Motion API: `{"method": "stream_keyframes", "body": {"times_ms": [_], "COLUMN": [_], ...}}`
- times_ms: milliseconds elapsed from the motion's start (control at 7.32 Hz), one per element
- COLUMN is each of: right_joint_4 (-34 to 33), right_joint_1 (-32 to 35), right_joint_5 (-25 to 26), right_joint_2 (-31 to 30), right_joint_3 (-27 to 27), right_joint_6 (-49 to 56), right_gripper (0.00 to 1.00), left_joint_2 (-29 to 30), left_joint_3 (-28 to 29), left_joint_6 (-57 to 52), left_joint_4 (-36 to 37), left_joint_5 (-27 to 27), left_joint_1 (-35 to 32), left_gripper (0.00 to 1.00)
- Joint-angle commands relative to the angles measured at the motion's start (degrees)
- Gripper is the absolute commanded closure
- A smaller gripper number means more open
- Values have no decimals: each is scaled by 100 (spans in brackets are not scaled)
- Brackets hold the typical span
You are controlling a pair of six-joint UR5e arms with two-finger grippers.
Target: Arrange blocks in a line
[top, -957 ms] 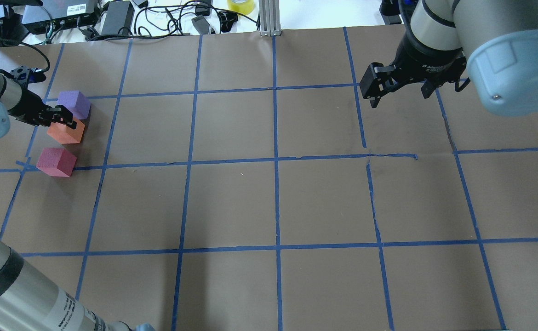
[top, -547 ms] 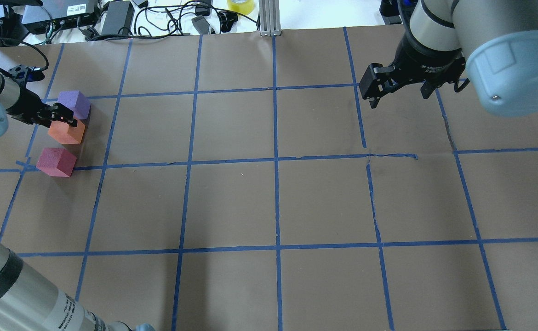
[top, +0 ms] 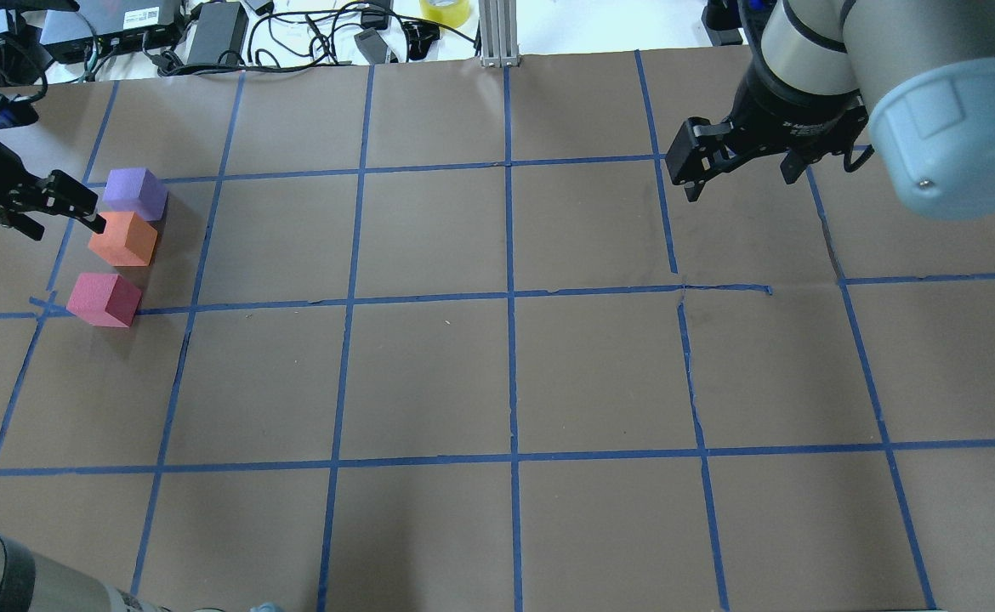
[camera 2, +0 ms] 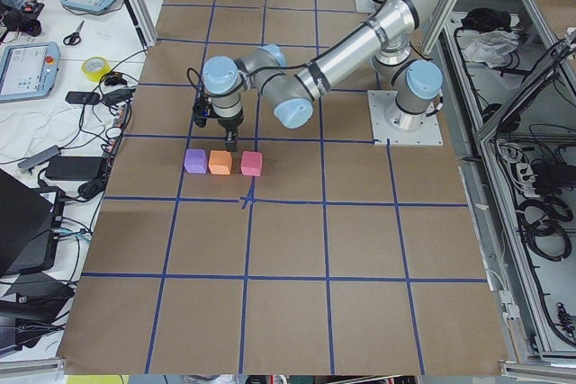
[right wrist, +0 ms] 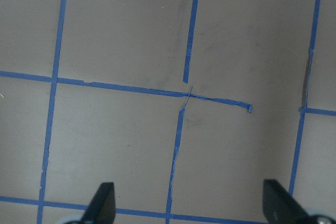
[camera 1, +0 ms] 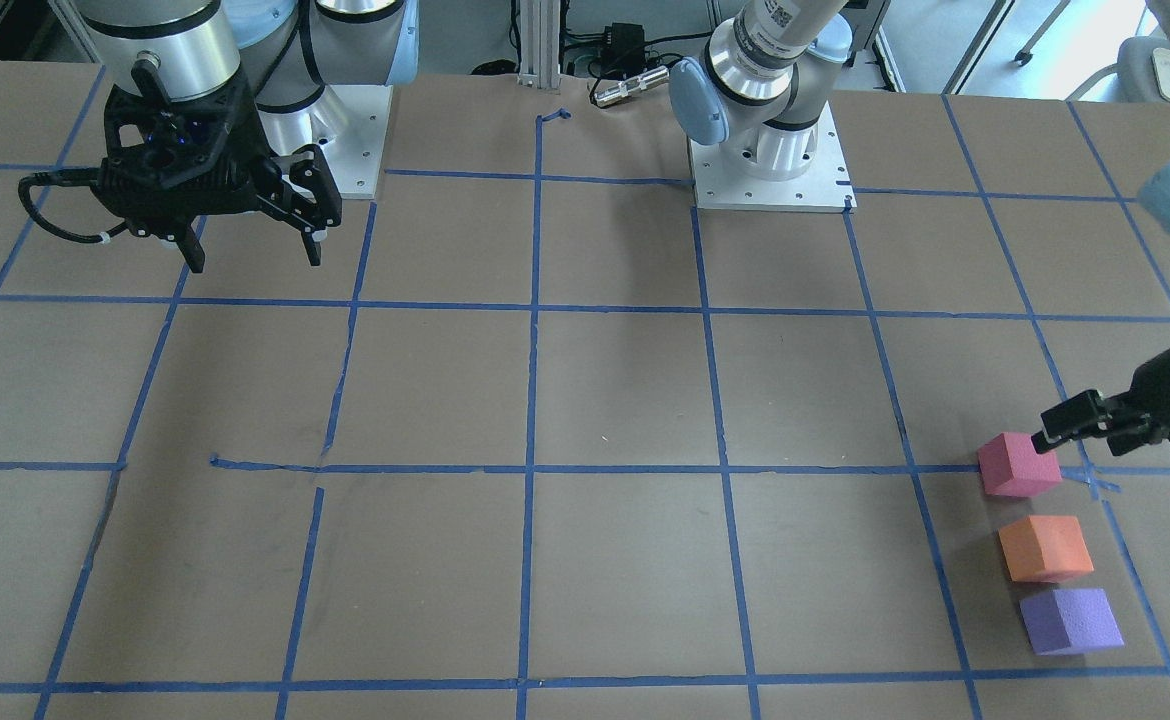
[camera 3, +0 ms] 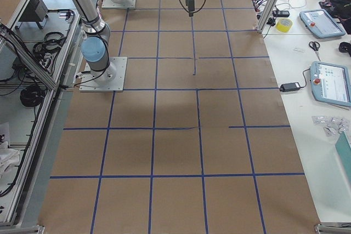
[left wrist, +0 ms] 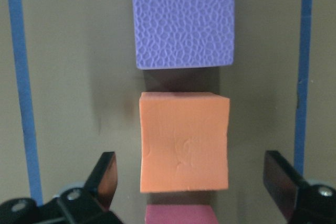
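Note:
The three blocks stand in a short line near the table's left edge: purple (top: 134, 192), orange (top: 123, 239) and pink-red (top: 105, 298). They also show in the front view: purple (camera 1: 1072, 620), orange (camera 1: 1045, 548), pink-red (camera 1: 1018, 465). Purple and orange stand close together; pink-red stands a small gap away. My left gripper (top: 68, 223) is open and empty, raised just beside the line. In its wrist view the orange block (left wrist: 184, 140) lies between its fingers (left wrist: 105, 177), below them. My right gripper (top: 740, 178) is open and empty, far off at the back right.
Cables, power bricks and a yellow tape roll (top: 445, 10) lie beyond the table's far edge, beside an aluminium post (top: 497, 34). Blue tape marks a grid on the brown table (top: 506, 382). The arm bases (camera 1: 767, 170) stand at the robot's side.
My left gripper has drawn back from the orange block, towards the table's left edge and upward. The orange block stays where it was. The right arm has barely moved.

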State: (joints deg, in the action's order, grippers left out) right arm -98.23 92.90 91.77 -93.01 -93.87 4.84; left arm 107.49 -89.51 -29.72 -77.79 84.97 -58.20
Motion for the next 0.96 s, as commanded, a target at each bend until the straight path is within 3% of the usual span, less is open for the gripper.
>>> {"method": "stream_keyframes", "body": {"times_ms": [0,137,410,683,820], "right_joint_4": [241,313,409,516,516], "right_joint_1": [17,9,-18,0,-17], "right_joint_5": [-263,-317,-309,-318,-309], "right_joint_2": [-313,-288,-323,-375,-393], "right_joint_3": [0,0,9,0,0], "right_joint_6": [0,-18,-175,-176,-185], "right_gripper": [0,0,0,0,0], "left_joint_2": [-1138,-1360,-1572,-1897,-1968], "left_joint_3": [3,3,90,179,162], "left_joint_6": [857,1689,3343,3410,3411], "left_joint_4": [-1385,-1353,-916,-957,-957], "left_joint_5": [-244,295,398,47,272], "left_joint_1": [-547,-1292,-2744,-3204,-3381], "left_gripper": [0,0,0,0,0]}}
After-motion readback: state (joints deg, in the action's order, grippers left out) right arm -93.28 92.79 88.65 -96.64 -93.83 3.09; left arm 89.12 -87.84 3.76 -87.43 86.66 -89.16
